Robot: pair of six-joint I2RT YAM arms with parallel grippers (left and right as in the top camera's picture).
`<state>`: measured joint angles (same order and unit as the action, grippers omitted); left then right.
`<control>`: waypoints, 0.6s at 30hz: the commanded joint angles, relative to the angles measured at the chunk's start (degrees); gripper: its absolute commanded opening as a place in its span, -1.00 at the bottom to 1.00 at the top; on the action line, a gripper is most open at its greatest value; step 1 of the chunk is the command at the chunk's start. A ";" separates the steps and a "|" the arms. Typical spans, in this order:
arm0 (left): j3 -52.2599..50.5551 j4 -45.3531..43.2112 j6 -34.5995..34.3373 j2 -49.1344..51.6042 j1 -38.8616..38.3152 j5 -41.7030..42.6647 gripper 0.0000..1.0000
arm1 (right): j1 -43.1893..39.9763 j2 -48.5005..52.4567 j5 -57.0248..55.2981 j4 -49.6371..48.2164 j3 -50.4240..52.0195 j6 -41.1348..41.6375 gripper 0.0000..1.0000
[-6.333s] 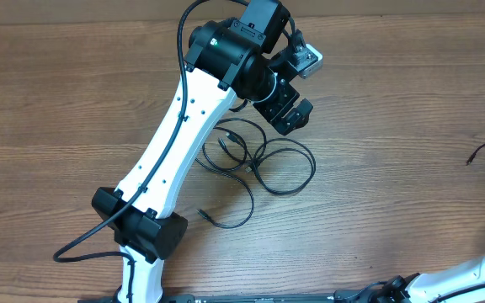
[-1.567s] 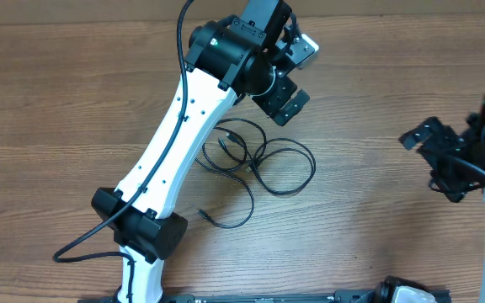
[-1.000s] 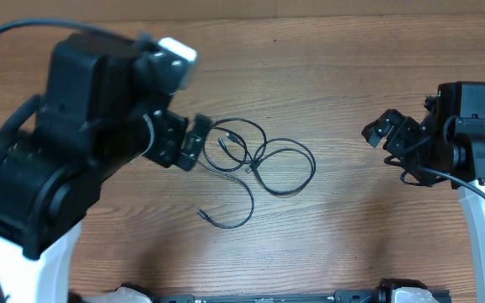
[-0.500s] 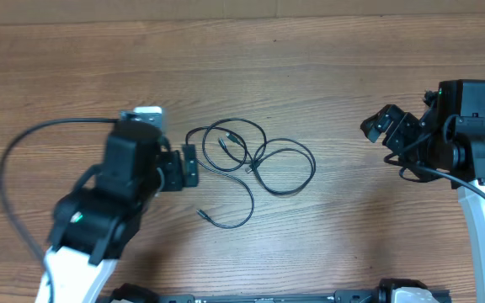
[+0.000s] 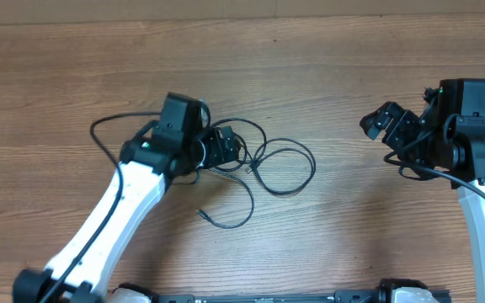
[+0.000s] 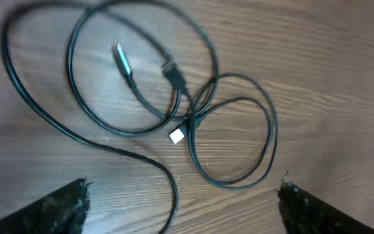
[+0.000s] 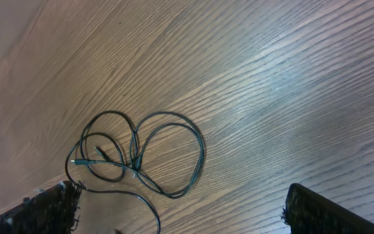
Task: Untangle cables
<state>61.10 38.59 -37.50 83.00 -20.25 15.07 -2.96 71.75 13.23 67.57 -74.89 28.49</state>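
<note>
Black cables (image 6: 188,119) (one plug tip (image 6: 176,136) white) against a brown, streaky wood-grain table (image 5: 352,84).

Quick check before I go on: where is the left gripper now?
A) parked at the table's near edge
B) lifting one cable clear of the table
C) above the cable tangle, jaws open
C: the left gripper is over the left side of the cables, fingers wide apart, with the cables lying loose beneath.

Cables (image 5: 280,168) sprawl mid-table (image 5: 352,50); left gripper (image 5: 226,150) hangs over tangle's left part, left arm (image 5: 116,219) barring approach from near-left corner; bare wood along far edge; wide free lane between tangle and right gripper (image 5: 384,135) at right edge.
</note>
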 commanded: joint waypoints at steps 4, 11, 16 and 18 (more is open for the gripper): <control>-0.24 -9.51 -9.44 10.21 -2.75 1.86 0.68 | 0.35 0.09 0.15 -0.24 -0.07 0.02 1.00; -0.24 -18.34 -11.56 17.70 -4.85 -1.97 0.58 | 0.35 0.09 0.15 -0.07 -0.07 0.00 1.00; -0.24 -21.66 -12.02 20.09 -5.66 -2.32 0.21 | 0.35 0.09 0.17 -0.22 -0.07 0.02 1.00; -0.22 -22.53 -11.74 20.06 -5.64 -3.21 0.08 | 0.35 0.09 0.17 -0.15 -0.07 0.02 1.00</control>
<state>60.93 17.21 -48.93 102.45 -25.54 13.82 -2.94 71.77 13.28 67.59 -74.87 28.47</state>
